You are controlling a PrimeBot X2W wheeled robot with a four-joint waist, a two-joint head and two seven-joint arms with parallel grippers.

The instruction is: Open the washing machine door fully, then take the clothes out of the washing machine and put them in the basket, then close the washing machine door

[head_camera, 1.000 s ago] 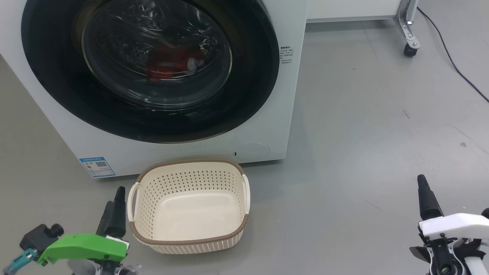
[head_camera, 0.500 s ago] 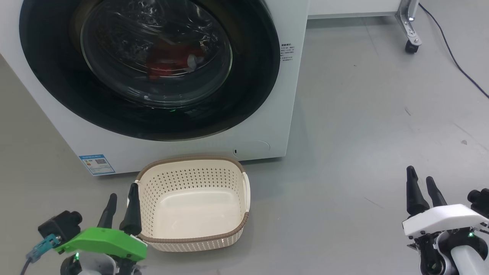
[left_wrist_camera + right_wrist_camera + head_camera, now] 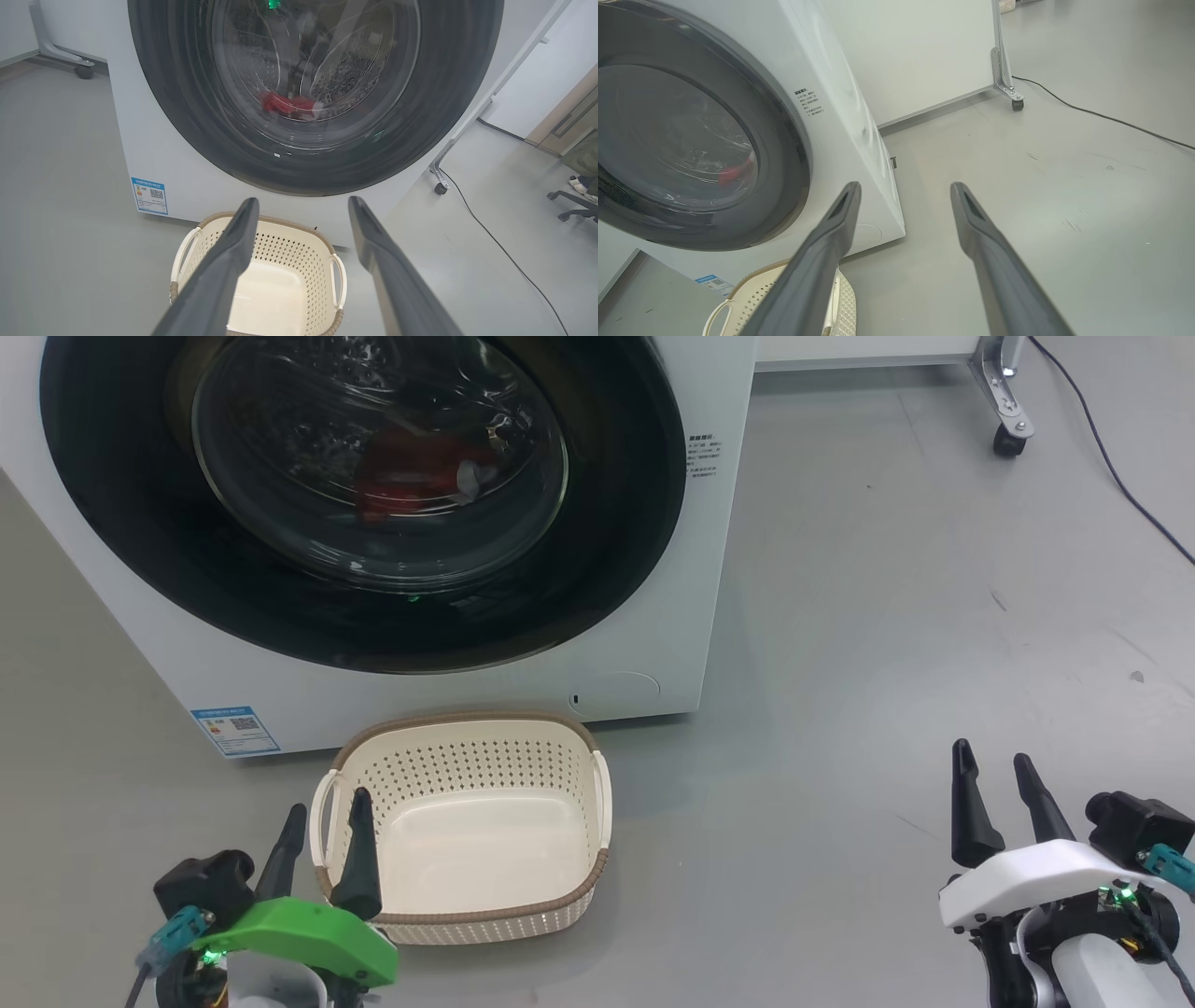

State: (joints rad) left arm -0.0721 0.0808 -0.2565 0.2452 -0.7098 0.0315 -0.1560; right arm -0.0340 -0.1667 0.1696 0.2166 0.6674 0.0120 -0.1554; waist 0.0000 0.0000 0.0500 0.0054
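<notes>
- Two dark fingers of the left end effector (image 3: 329,801), which sits on a green mount, stand spread apart with nothing gripped.
- They point up at the near left corner of the basket (image 3: 467,719). One fingertip overlaps the basket's rim in the head view, but I cannot tell whether it touches.
- The right end effector (image 3: 990,751), on a white mount, is also spread wide. It hangs over the grey floor (image 3: 840,616), well apart from the basket on its right side.
- The washing machine door (image 3: 140,541) is shut against the washing machine (image 3: 714,569).
- The clothes (image 3: 411,476) lie inside the drum and show red through the door's glass.
- The basket stands on the floor just in front of the machine's lower front edge, below the door, with its cream bottom showing.
- A blue label (image 3: 234,730) sits at the machine's lower left front corner.
</notes>
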